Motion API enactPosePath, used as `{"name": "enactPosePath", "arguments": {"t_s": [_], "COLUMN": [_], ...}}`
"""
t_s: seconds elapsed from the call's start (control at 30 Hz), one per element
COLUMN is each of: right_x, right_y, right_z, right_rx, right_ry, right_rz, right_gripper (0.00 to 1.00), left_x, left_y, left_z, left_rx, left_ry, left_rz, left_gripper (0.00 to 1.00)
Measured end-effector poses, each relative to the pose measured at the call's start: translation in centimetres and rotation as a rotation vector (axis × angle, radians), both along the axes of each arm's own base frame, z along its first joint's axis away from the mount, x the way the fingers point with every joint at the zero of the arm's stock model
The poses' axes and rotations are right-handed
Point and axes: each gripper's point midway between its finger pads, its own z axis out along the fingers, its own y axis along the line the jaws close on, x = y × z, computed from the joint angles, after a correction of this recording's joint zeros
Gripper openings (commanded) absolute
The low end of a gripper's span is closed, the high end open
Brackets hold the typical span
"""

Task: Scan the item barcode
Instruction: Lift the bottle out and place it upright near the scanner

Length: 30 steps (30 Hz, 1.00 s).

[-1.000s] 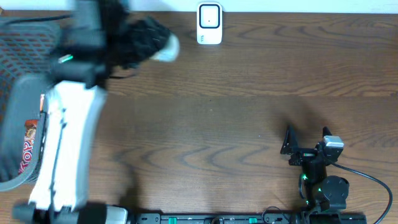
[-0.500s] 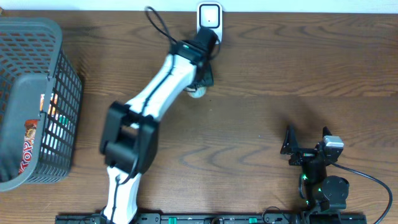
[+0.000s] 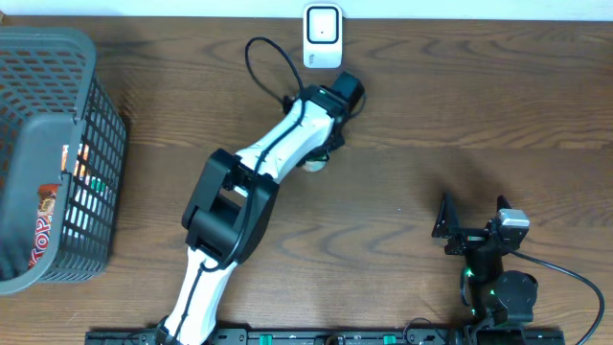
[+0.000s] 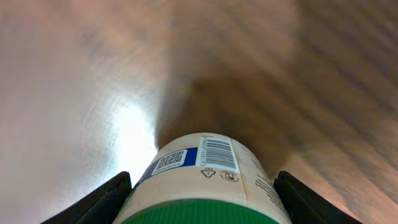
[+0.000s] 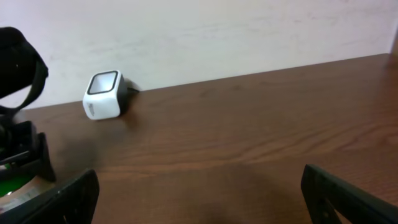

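Bottle (image 4: 198,185) held between left jaws, barcode (image 4: 217,154) showing.

Dark brown wooden table (image 3: 431,105), seen from above, fills nearly the whole overhead frame. Its grain runs left to right in long wavy bands, and a faint straight line crosses the wood near mid-frame. A narrow pale strip of wall (image 3: 479,8) edges the top of the frame, where the tabletop ends. In the right wrist view the off-white wall takes the upper part of the frame, plain and faintly mottled, and meets the table's far edge along a line rising toward the right. In the left wrist view a bright glare patch (image 4: 134,134) lies left of centre on the wood, with a darker shadow (image 4: 205,106) just beside it on the right.
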Motion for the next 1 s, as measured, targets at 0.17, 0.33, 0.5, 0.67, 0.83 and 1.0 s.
{"name": "enactPosePath", "arguments": {"t_s": [0.17,0.33,0.5,0.67,0.83,1.0], "right_x": [0.0,0.0,0.0,0.0,0.0,0.0], "right_y": [0.0,0.0,0.0,0.0,0.0,0.0], "right_z": [0.0,0.0,0.0,0.0,0.0,0.0], "right_rx": [0.0,0.0,0.0,0.0,0.0,0.0], "right_ry": [0.0,0.0,0.0,0.0,0.0,0.0], "right_rz": [0.0,0.0,0.0,0.0,0.0,0.0], "right_gripper": [0.99,0.99,0.99,0.99,0.99,0.99], "left_x": [-0.6,-1.0,-1.8,-1.8,-0.2,-2.0], "left_y": [-0.8,-1.0,-0.1,0.7,-0.2,5.9], "left_z": [0.1,0.1,0.6,6.0,17.8,27.9], "left_rx": [-0.028,-0.037,-0.006,-0.034,-0.195,-0.156], "left_ry": [-0.039,-0.049,-0.033,-0.109,-0.369,-0.552], "left_rz": [0.202,0.285,0.316,0.28,0.051,-0.094], "left_gripper": [0.81,0.89,0.89,0.9,0.9,0.9]}}
